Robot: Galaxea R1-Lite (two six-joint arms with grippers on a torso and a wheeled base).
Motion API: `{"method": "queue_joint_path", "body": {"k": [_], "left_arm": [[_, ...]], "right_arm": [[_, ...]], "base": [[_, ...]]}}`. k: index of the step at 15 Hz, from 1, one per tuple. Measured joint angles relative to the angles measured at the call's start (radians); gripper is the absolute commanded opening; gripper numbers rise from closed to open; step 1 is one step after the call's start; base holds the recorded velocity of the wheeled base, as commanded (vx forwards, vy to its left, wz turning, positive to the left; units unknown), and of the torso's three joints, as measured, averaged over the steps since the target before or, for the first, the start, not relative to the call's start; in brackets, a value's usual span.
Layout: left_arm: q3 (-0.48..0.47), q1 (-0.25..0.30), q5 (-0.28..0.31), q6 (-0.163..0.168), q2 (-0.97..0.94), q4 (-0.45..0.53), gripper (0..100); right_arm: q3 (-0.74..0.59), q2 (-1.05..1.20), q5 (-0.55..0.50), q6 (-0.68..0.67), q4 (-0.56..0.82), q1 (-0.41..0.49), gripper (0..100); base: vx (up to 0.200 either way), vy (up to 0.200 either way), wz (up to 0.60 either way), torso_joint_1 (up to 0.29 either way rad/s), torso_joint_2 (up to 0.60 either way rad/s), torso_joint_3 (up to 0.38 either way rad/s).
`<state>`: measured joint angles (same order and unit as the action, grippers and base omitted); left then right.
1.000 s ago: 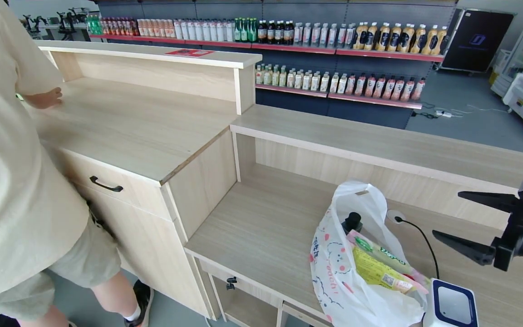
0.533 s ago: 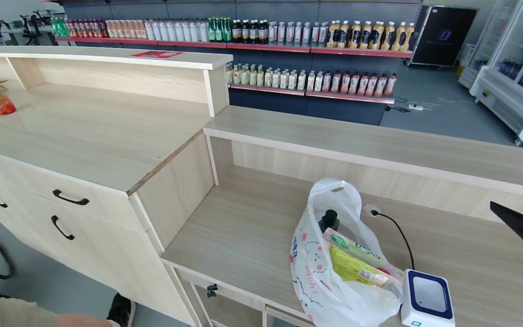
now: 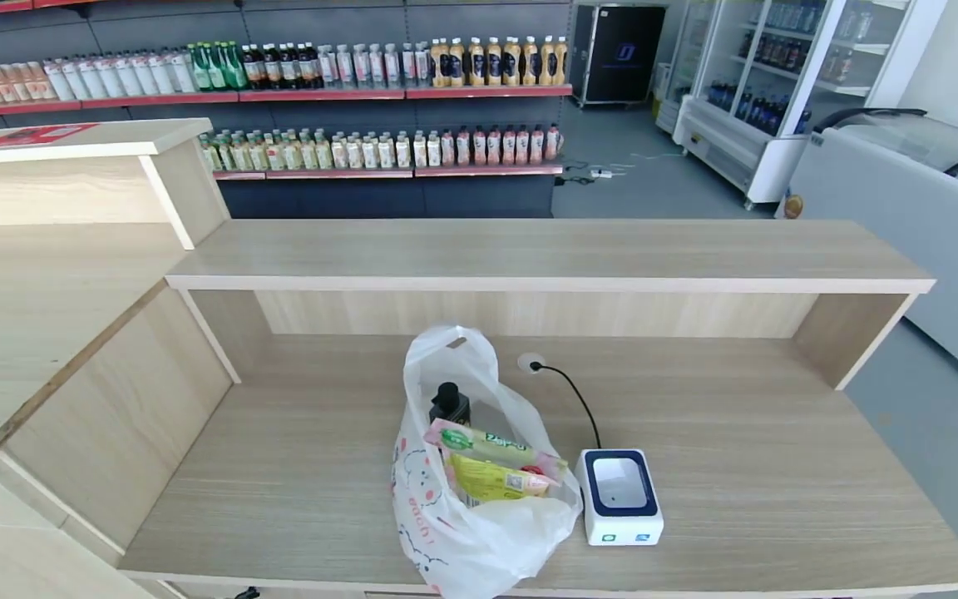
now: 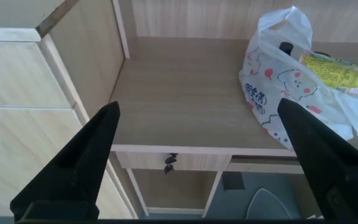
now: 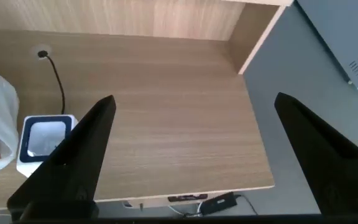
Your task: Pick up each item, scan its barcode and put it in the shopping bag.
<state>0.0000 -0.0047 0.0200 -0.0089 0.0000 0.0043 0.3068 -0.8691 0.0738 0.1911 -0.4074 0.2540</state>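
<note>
Three goods counted inside the white plastic shopping bag [image 3: 446, 524]: a dark-capped bottle [image 3: 449, 403], a pink-and-green packet [image 3: 487, 443] and a yellow packet [image 3: 491, 482]. Stands near the middle of the lower counter [image 3: 778, 466], close to its front edge, mouth open, handle loops up. Sits just beside the white-and-blue barcode scanner [image 3: 619, 497] on the robot's right, perhaps touching it.

Looks thin, soft and slippery, so likely to sag or spill if grabbed by the body; probably best taken by the handle loops at the top. Packets probably light and crinkly, easy to pinch at a flat edge. Bottle likely heavier and rigid, better held round the body.

Carries cartoon drawings and pink lettering on the bag's side, too creased to make out. Shows printed labels on both packets, plus a small square code on the yellow one; print left unread.

Black cable [image 3: 579, 403] from the scanner back to a round port [image 3: 530, 362] in the counter.

Left gripper [image 4: 197, 109] held off the counter's front edge, left of the bag, fingers spread wide, holding nothing. Right gripper [image 5: 194, 99] above the counter's right end, fingers equally wide apart and empty.

Beyond the counter, shelves of bottled drinks [image 3: 362, 150] and glass-door fridges [image 3: 762, 75].
</note>
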Motion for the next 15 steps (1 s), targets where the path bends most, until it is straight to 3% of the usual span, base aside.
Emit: {"method": "queue_joint_path", "body": {"k": [3, 6, 10, 15], "left_arm": [[0.0, 0.001, 0.0, 0.0, 0.0, 0.0, 100], [0.0, 0.0, 0.0, 0.0, 0.0, 0.0, 100], [0.0, 0.0, 0.0, 0.0, 0.0, 0.0, 100], [0.0, 0.0, 0.0, 0.0, 0.0, 0.0, 100]], "right_arm": [[-0.161, 0.158, 0.002, -0.014, 0.011, -0.022, 100], [-0.263, 0.389, 0.011, -0.024, 0.206, -0.06, 100], [-0.298, 0.692, 0.008, -0.08, 0.373, -0.24, 100], [-0.306, 0.847, -0.012, -0.104, 0.393, -0.256, 100]], "base": [[0.0, 0.0, 0.0, 0.0, 0.0, 0.0], [0.0, 0.0, 0.0, 0.0, 0.0, 0.0], [0.0, 0.0, 0.0, 0.0, 0.0, 0.0], [0.0, 0.0, 0.0, 0.0, 0.0, 0.0]]}}
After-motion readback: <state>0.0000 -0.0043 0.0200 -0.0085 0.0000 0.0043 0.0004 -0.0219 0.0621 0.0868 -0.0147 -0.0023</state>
